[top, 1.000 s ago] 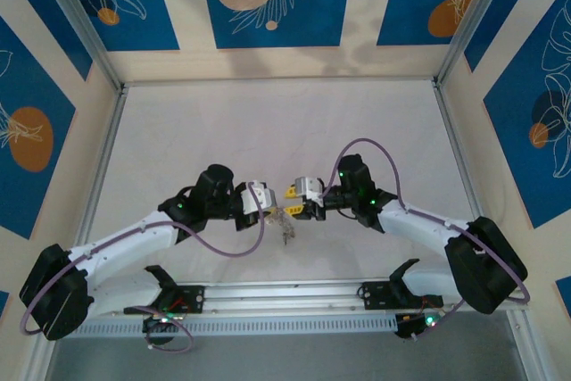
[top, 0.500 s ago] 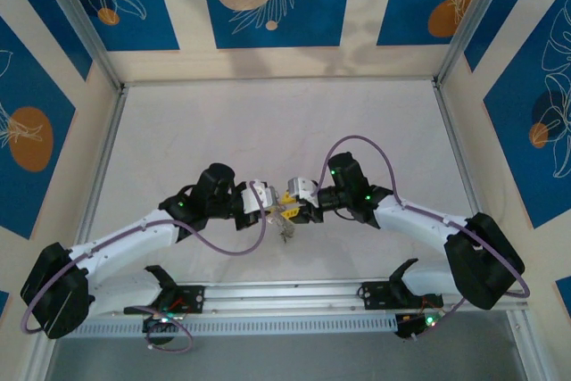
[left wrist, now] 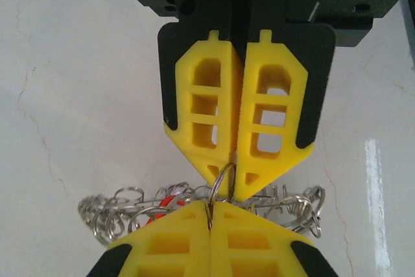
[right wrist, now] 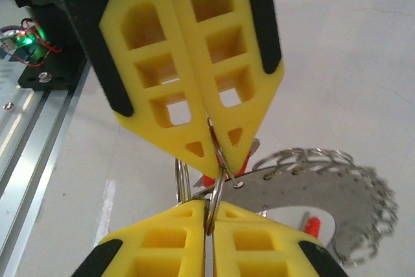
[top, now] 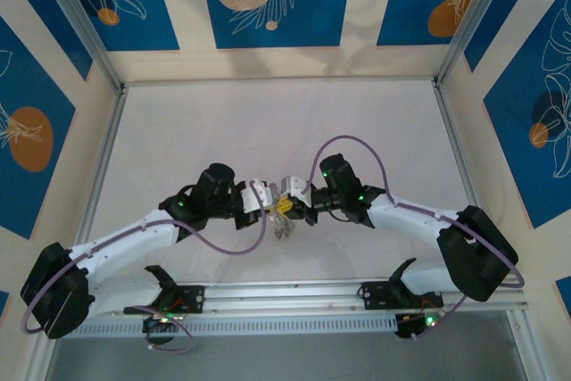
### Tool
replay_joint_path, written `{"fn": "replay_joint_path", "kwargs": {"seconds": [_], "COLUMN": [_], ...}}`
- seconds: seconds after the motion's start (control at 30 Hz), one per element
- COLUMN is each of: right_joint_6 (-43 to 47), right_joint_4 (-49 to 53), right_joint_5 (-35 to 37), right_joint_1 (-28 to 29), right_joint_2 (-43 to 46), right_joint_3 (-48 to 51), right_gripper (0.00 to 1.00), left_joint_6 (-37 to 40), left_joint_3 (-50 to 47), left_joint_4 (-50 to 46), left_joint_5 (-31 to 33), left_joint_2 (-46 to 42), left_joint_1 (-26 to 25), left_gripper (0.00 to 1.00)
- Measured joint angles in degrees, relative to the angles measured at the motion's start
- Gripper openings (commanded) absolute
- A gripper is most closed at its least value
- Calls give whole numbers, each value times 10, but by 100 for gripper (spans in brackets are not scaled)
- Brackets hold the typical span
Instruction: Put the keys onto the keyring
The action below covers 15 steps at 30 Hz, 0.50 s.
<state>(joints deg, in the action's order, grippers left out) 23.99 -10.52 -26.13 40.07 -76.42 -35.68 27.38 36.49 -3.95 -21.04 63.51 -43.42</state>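
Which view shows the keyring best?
Right wrist: the keyring lies nearly face-on, with its jagged rim and open centre plain. Left wrist catches the keyring edge-on, a tangle of silvery loops. In top external the keyring is a tiny speck.

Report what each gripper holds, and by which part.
Only the left gripper is shut on the small wire loop at the rim of the keyring; the right gripper is still slightly open around it, from the opposite side.

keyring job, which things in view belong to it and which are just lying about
In the job: keyring, red-headed keys, small wire ring, left end effector, right end effector.
Just there: purple cables, rail, table.
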Motion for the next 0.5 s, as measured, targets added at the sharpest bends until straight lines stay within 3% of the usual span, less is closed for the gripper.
{"fn": "replay_joint_path", "kwargs": {"seconds": [0.23, 0.47, 0.5], "right_joint_6": [-20, -29, -28], "right_joint_4": [-14, -26, -28], "right_joint_5": [8, 3, 2], "right_joint_1": [0, 0, 0], "right_joint_2": [0, -2, -3], "right_joint_3": [0, 0, 0], "right_gripper": [14, 0, 0], "left_joint_6": [-3, -4, -4], "left_joint_3": [0, 0, 0], "left_joint_4": [1, 0, 0], "left_joint_5": [5, 6, 8], "left_joint_2": [0, 0, 0], "left_joint_1": [0, 0, 0], "left_gripper": [0, 0, 5]}}
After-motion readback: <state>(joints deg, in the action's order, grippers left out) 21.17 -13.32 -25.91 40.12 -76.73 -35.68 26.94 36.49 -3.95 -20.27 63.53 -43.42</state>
